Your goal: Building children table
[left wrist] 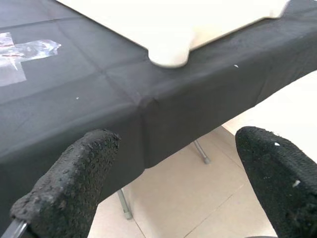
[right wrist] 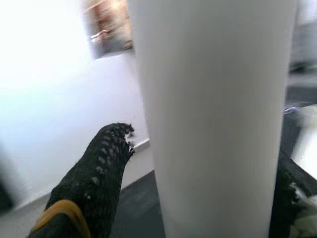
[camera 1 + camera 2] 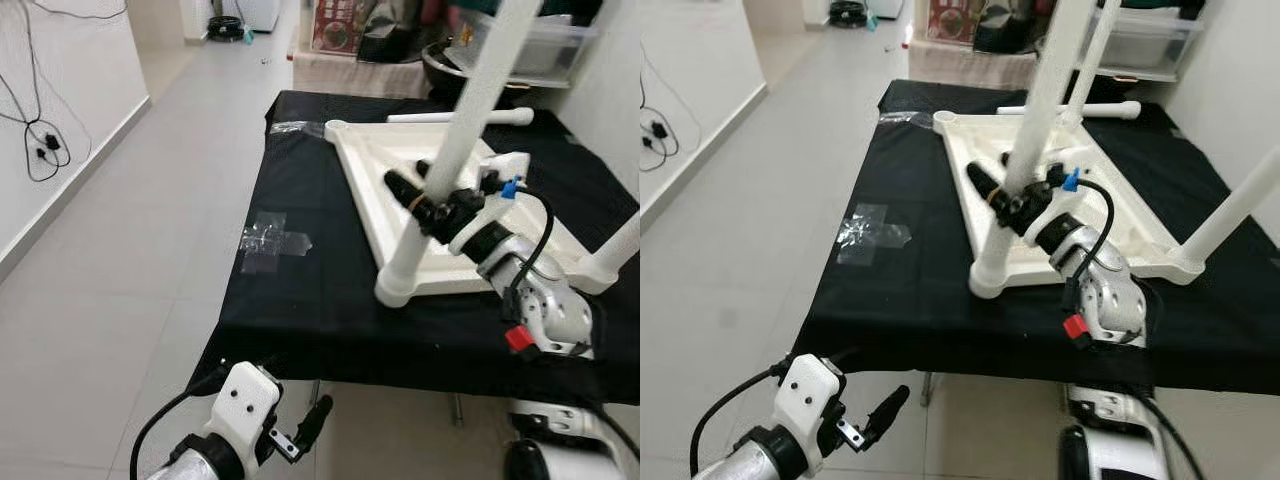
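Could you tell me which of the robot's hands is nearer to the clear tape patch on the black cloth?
Left. The left hand hangs below the table edge, nearer the tape patch; the right hand is open around the white table leg farther away.

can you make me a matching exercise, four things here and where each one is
Things:
1. right end effector
2. left end effector
3. clear tape
4. loose table leg

Places:
A. stuck flat on the black cloth
B. lying at the far end behind the tabletop
C. around the near upright leg
D. low, before the near edge

Pairs: 1-C, 2-D, 3-A, 4-B
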Robot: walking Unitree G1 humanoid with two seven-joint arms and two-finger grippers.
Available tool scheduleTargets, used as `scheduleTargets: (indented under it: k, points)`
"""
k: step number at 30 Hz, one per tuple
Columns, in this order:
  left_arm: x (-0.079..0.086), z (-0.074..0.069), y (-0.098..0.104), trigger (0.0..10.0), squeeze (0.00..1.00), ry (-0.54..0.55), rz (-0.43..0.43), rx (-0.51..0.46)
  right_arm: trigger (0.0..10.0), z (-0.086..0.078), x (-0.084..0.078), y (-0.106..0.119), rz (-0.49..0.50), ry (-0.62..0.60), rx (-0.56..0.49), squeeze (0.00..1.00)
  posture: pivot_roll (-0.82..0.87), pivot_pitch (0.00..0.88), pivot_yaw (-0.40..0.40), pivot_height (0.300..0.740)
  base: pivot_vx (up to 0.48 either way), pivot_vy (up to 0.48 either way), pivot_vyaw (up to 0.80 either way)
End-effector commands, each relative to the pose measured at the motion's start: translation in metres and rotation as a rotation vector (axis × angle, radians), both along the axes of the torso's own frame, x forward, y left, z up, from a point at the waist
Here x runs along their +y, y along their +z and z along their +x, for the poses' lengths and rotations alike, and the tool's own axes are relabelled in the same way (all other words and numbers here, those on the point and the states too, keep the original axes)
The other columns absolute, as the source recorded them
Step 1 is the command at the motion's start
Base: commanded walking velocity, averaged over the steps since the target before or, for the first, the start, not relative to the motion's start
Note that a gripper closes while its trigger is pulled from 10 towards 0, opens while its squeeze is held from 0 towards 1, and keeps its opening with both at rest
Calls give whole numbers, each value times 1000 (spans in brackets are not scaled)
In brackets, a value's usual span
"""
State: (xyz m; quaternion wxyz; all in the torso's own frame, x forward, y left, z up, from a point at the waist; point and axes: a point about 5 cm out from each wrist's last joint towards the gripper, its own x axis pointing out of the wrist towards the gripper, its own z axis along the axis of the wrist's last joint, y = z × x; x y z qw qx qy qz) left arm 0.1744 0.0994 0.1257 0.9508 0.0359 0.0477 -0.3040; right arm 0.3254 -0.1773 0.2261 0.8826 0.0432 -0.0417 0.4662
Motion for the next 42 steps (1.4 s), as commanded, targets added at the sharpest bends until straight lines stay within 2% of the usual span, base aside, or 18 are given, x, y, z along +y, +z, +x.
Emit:
scheduleTargets:
  k: [1, 8, 9, 12, 15, 18, 22, 25, 28, 29, 30, 32, 37, 38, 39, 40, 41, 42]
  points:
    - [-1, -1, -2, 10000, 0, 6, -2, 11, 10000, -16, 34, -25, -72, 384, 105, 0, 140, 92, -114, 740, 0, 0, 0]
    - [0, -2, -2, 10000, 0, 7, -2, 12, 10000, -12, 43, -25, -92, 443, 99, 0, 148, 93, -113, 740, 0, 0, 0]
    - [-1, -3, -2, 10000, 0, 7, -3, 13, 0, 3, 51, -23, -100, 313, 66, 0, 150, 92, -118, 740, 0, 0, 0]
    - [-1, -3, -2, 10000, 0, 7, -4, 13, 0, 9, 53, -23, -103, 240, 51, 0, 150, 92, -118, 740, 0, 0, 0]
    - [-1, -4, -3, 10000, 0, 6, -6, 16, 0, 20, 49, -23, -86, -40, -2, 0, 147, 86, -119, 740, 0, 0, 0]
    - [-1, -4, -3, 10000, 0, 3, -8, 19, 0, 22, 36, -27, -46, -261, 28, 0, 139, 79, -113, 740, 0, 0, 0]
    - [-1, -4, -4, 10000, 0, -1, -8, 20, 0, 21, 27, -28, -26, -417, 23, 0, 137, 77, -109, 740, 0, 0, 0]
    - [0, -4, -4, 10000, 0, -5, -6, 22, 0, 17, 10, -28, -18, -782, 9, 0, 135, 75, -109, 740, 0, 0, 0]
    - [0, -4, -4, 10000, 0, -6, -6, 22, 0, 14, 5, -28, -21, -879, 8, 0, 134, 76, -110, 740, 0, 0, 0]
    - [0, -3, -4, 10000, 0, -7, -5, 21, 0, 7, 4, -31, -20, -1024, 22, 0, 135, 79, -108, 740, 0, 0, 0]
    - [0, -3, -4, 10000, 0, -7, -5, 21, 0, 7, 4, -31, -20, -1024, 22, 0, 135, 79, -108, 740, 0, 0, 0]
    - [0, -3, -4, 10000, 0, -6, -4, 20, 0, -4, 7, -36, 0, -1217, 73, 0, 139, 82, -108, 740, 0, 0, 0]
    - [0, -3, -4, 10000, 0, -6, -1, 19, 0, -12, 22, -40, 28, -1297, 131, 0, 141, 81, -107, 740, 0, 0, 0]
    - [0, -3, -4, 10000, 0, -6, 0, 19, 471, -11, 45, -37, 101, -1223, 153, 0, 142, 84, -107, 740, 0, 0, 0]
    - [0, -3, -4, 10000, 0, -6, 0, 19, 471, -11, 45, -37, 101, -1223, 153, 0, 142, 84, -107, 740, 0, 0, 0]
    - [0, -3, -4, 10000, 0, -6, 0, 19, 10000, -10, 53, -33, 125, -1174, 128, 0, 142, 84, -107, 740, 0, 0, 0]
    - [0, -3, -4, 10000, 0, -7, 0, 19, 10000, -10, 57, -30, 136, -1148, 109, 706, 142, 84, -107, 740, 0, 0, 0]
    - [0, -3, -4, 10000, 0, -7, 0, 19, 10000, -10, 57, -30, 136, -1148, 109, 706, 142, 84, -107, 740, 0, 0, 0]
